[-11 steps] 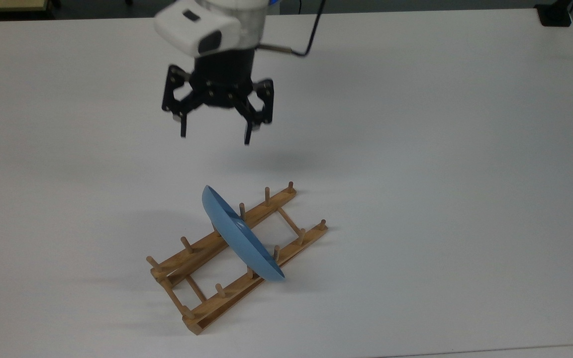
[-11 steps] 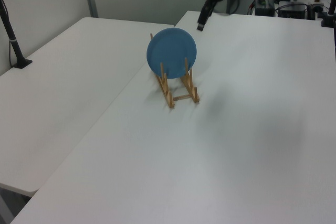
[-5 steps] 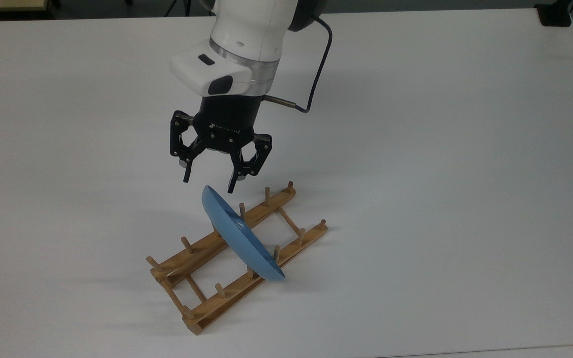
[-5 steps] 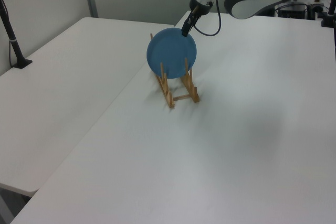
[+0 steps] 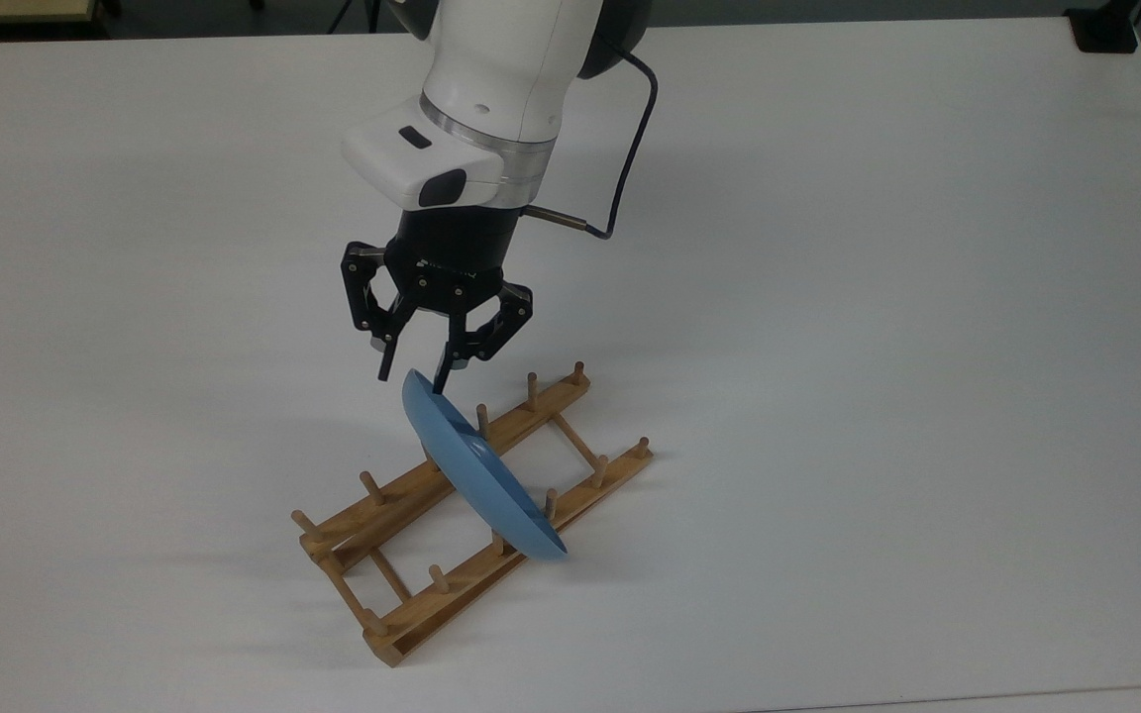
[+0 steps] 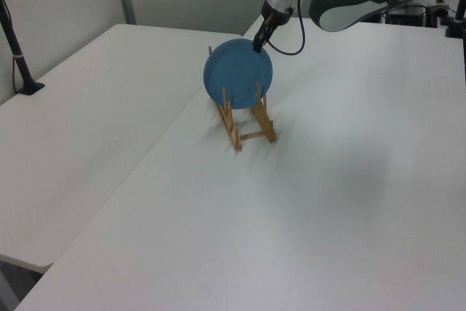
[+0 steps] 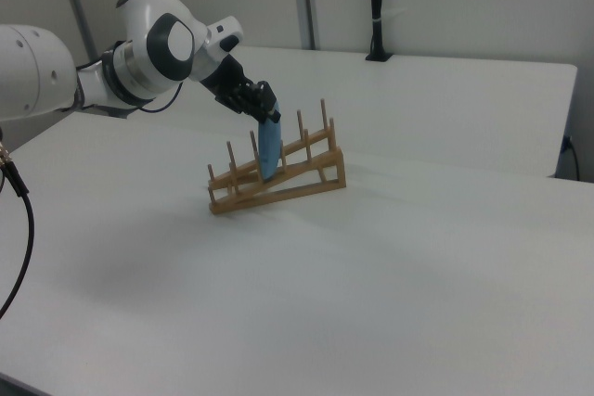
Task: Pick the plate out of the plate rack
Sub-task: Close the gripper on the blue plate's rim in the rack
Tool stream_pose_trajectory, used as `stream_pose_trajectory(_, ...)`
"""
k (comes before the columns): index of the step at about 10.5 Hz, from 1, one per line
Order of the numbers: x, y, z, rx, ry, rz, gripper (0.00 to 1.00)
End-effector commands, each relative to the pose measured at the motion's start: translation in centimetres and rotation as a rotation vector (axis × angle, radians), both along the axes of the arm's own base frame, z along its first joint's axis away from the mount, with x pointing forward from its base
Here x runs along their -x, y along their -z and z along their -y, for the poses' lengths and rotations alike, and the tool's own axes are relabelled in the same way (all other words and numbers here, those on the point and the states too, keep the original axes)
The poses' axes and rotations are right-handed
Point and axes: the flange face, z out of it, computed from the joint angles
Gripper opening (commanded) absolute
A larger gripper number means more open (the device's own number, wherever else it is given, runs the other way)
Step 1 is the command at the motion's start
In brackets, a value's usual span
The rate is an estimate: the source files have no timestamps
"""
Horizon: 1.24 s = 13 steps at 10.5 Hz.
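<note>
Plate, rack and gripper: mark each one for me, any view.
plate [image 6: 237,72]: left view, middle of its blue face.
rack [image 5: 402,499]: top view, the far rail between pegs.
gripper [image 5: 413,377]: top view, midway between the fingertips, just above the plate's top rim.

The plate [image 5: 476,465] is round, shallow and plain light blue. It stands on its edge in the plate rack [image 5: 402,594], leaning a little, between the pegs near the middle of the rails. In the left view its round face [image 6: 238,73] is turned to the camera. The plate rack is a light-brown wooden frame with two long rails, short upright pegs and thin crossbars. In the right view the rack [image 7: 297,183] seems raised along one side, though this is hard to tell.
</note>
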Motion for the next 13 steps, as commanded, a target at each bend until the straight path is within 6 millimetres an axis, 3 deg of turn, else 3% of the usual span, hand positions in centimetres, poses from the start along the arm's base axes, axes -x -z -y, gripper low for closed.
stream_pose_trajectory(1,-0.3,-0.2,0.1,0.011,0.009,0.027,0.34)
stream_pose_trajectory(8,-0.4,0.7,0.0,0.036,-0.001,0.017,0.34)
stream_pose_trajectory(10,-0.5,0.9,-0.1,0.037,-0.001,0.014,0.25)
stream_pose_trajectory(11,-0.5,0.9,-0.1,0.037,-0.001,0.014,0.16)
stream_pose_trajectory(13,-0.5,0.7,0.1,0.038,-0.001,0.016,0.14)
